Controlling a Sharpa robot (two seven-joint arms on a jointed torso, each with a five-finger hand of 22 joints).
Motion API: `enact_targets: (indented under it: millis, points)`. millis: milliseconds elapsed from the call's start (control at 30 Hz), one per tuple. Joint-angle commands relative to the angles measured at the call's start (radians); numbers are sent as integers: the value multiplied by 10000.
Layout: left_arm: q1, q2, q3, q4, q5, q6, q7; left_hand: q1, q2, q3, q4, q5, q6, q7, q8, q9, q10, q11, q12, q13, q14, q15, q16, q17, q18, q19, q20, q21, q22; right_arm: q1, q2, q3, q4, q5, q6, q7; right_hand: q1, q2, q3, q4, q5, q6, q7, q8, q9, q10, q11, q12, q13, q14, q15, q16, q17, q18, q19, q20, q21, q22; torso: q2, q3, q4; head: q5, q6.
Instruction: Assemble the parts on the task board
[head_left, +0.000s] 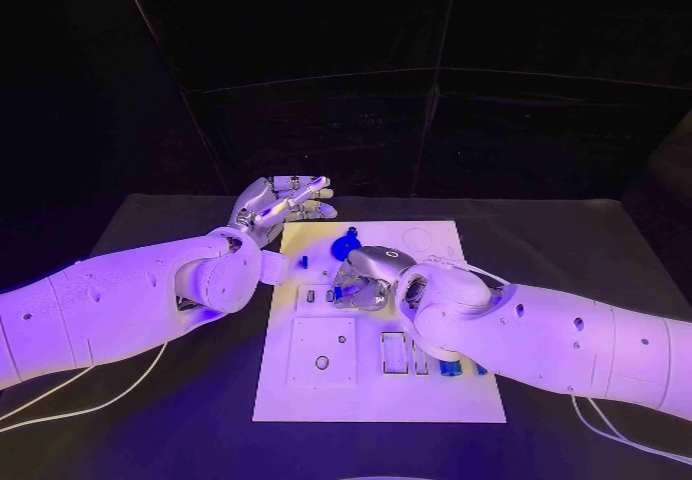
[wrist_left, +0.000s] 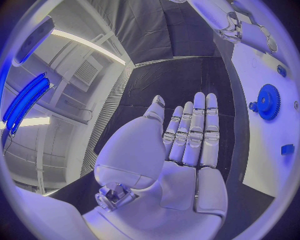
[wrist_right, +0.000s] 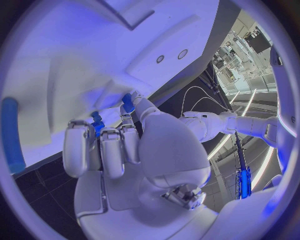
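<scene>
Working over the middle of the board (head_left: 433, 395), at about 11 o'clock from the recessed slots nearer the robot. Right hand (head_left: 368, 280) palm-down above the plate, fingers (wrist_right: 112, 150) curled narrow, with a small blue peg (wrist_right: 95, 121) poking up between the fingertips and a second blue bit (wrist_right: 127, 102) just past it at the thumb; looks pinched rather than merely touched, though hard to say for certain from the wrist view. Left hand (head_left: 281, 205) off the board's 10 o'clock corner, flat and holding nothing, fingers (wrist_left: 195, 132) straight and close together. Blue gear (head_left: 346, 244) lying at 12 o'clock of the right hand, touching a small blue gear beside it (blue gear (wrist_left: 268, 101) also seen from the left wrist, with a small blue block (wrist_left: 287, 149) well apart from it). Best approach, by judgement: keep the peg upright, square it over its hole before pressing, push straight down without twisting. Main risk: a tilted peg jamming or slipping from the fingertips. Wise to keep the left hand clear of the gear meanwhile.
</scene>
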Motion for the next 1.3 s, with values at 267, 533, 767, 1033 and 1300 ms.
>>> enact_targets:
  millis: [267,533,767,1033,1300]
  points:
    - [17,2,10,3,-13,158,62,20,74,5,-64,47,60,-9,-57,-14,85,-6,-40,-1,63,-1,-45,14,69,84,-14,-40,-11,-62,-2,-67,-58,-145,424,-435,-138,-137,-17,91,1,-160,50,-90,-9,-106,71,-99,1169,945,114,-26,2218,-125,-45,58,-62,-33,1,5,1,-13,-20]
    - [17,4,10,-5,-13,170,51,20,74,5,-64,47,60,-9,-57,-14,85,-6,-40,-1,63,-1,-45,14,69,84,-14,-40,-11,-63,11,-67,-60,-151,274,-477,-267,-262,-74,173,-30,-288,94,-142,-8,-182,115,-190,1089,940,155,-37,2198,-121,-54,101,-74,-52,-1,5,-3,-20,-25]
    - [17,5,10,-14,-13,171,29,26,86,13,-69,49,60,-7,-60,-14,84,-5,-45,-2,64,-1,-48,18,69,86,-14,-44,-13,-64,16,-67,-60,-151,137,-483,-396,-397,-178,262,75,-402,124,-178,-3,-282,146,-313,979,937,184,-44,2186,-114,-69,132,-91,-82,2,5,1,-37,-28]
    - [17,7,10,-15,-13,180,19,26,86,13,-69,49,60,-7,-60,-14,84,-5,-45,-2,64,-1,-48,18,69,86,-14,-44,-13,-65,17,-67,-53,-151,-78,-484,-522,-574,-422,410,33,-808,194,-287,-15,-534,213,-619,701,935,241,-47,2183,-102,-99,186,-126,-142,-2,1,3,-49,-19]
    - [17,12,10,-32,-13,192,-8,26,86,13,-69,49,60,-7,-60,-14,84,-5,-45,-2,64,-1,-48,18,69,86,-14,-44,-13,-111,-63,-66,146,-500,-831,-231,-367,-727,-598,411,-113,-1126,250,-277,-2,-598,266,-686,621,944,290,-31,2220,-104,-90,234,-124,-127,-6,9,5,-55,-14]
